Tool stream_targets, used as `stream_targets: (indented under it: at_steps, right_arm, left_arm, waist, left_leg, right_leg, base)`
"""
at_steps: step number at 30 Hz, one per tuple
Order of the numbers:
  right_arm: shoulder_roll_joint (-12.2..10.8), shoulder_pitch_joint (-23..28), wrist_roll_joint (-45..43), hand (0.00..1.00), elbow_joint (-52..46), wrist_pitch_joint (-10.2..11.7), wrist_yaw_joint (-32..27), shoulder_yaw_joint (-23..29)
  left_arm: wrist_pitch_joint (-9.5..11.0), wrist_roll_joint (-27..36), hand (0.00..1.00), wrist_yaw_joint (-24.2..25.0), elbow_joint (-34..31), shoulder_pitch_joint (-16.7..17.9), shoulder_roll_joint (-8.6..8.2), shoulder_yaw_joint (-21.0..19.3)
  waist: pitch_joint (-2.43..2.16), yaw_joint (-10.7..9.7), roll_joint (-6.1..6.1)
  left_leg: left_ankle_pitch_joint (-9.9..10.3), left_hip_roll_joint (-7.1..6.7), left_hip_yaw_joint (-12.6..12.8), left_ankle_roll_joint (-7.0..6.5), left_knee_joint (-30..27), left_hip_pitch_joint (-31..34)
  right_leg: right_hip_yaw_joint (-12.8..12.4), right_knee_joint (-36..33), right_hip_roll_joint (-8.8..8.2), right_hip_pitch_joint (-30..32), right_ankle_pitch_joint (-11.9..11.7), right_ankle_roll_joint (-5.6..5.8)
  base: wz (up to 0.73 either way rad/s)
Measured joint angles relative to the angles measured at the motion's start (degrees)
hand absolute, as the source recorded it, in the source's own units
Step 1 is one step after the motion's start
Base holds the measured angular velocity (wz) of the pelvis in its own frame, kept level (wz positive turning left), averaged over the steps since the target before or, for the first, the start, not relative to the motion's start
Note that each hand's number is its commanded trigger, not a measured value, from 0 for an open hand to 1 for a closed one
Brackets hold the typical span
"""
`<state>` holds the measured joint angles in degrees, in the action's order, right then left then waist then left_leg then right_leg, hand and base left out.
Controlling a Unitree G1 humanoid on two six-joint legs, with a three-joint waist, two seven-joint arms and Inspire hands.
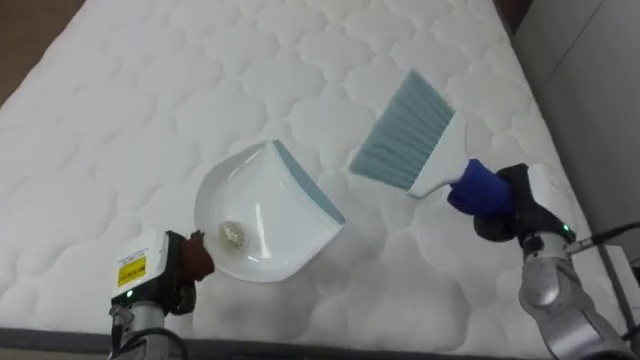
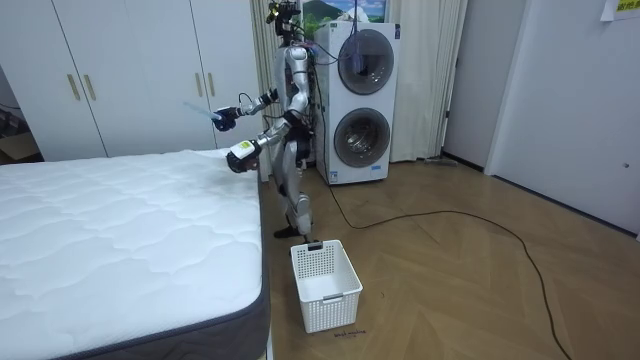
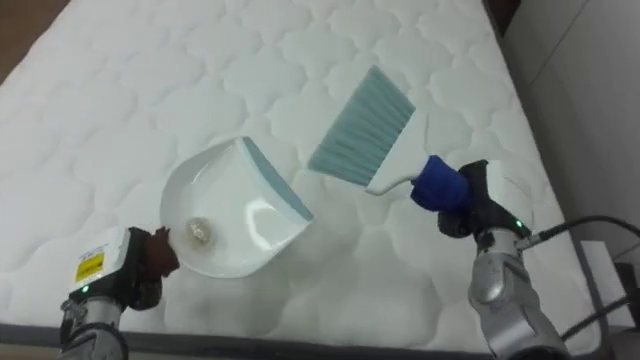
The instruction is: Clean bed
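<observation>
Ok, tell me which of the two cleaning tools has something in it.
The white dustpan in the left hand: a small pale scrap lies in its bowl. The blue-bristled brush in the right hand carries nothing visible.

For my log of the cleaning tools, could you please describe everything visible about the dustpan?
The dustpan is white, seemingly glossy plastic, with a rounded bowl and a grey-blue strip along its straight lip. The left hand grips its handle end, lip tilted up, over the mattress. A small pale scrap lies inside. The brush hangs apart from it.
</observation>
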<state>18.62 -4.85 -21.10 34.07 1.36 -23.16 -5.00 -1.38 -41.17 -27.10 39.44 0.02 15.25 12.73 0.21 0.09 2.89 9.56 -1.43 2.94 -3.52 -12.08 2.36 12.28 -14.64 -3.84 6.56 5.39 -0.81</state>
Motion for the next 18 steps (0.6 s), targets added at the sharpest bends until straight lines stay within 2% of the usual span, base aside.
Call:
stream_targets:
  at_steps: [2, 7, 11, 18]
  right_arm:
    - [0.00, 1.98, 2.93, 0.00, -2.93, 0.03, -0.05, 1.73]
    - [0.19, 2.19, 7.33, 0.00, -3.32, 0.26, -0.45, 3.40]
    - [0.17, 2.65, 9.71, 0.00, -3.45, 0.34, -0.45, 4.10]
    - [0.15, 2.94, 10.61, 0.00, -6.32, 1.07, -0.75, 4.10]
  left_arm:
    - [0.06, 0.90, 1.00, 0.83, -1.39, 1.34, -0.06, -0.98]
    - [0.04, 1.24, 1.00, 2.61, -6.45, 3.64, -0.14, -4.59]
    - [0.16, 1.27, 1.00, 2.87, -10.25, 4.29, -0.43, -7.05]
    - [1.28, 1.98, 1.00, 2.89, -10.89, 5.43, -0.47, -8.22]
  waist:
    - [0.03, -0.70, -0.06]
    - [0.01, -1.39, 0.39]
    - [0.00, -1.02, 0.48]
    - [-0.02, 0.58, 0.49]
  left_leg:
    - [-0.01, -0.19, -1.59, 0.01, 0.58, -0.70]
    - [0.00, -0.50, -3.76, 0.01, 1.35, -2.13]
    - [0.08, -0.44, -5.18, 0.16, 1.49, -2.12]
    - [0.24, -0.40, -6.96, 0.44, 1.04, -1.90]
  right_leg:
    - [-1.35, 1.08, 0.87, -1.51, 0.37, 0.31]
    - [-2.27, 1.42, 1.00, -3.45, 1.51, 0.78]
    - [-2.72, 2.17, 1.30, -4.23, 1.72, 0.92]
    - [-2.64, 2.16, 1.48, -4.88, 1.95, 0.97]
  base:
    - [0.37]
    - [0.26]
    - [0.22]
    - [0.12]
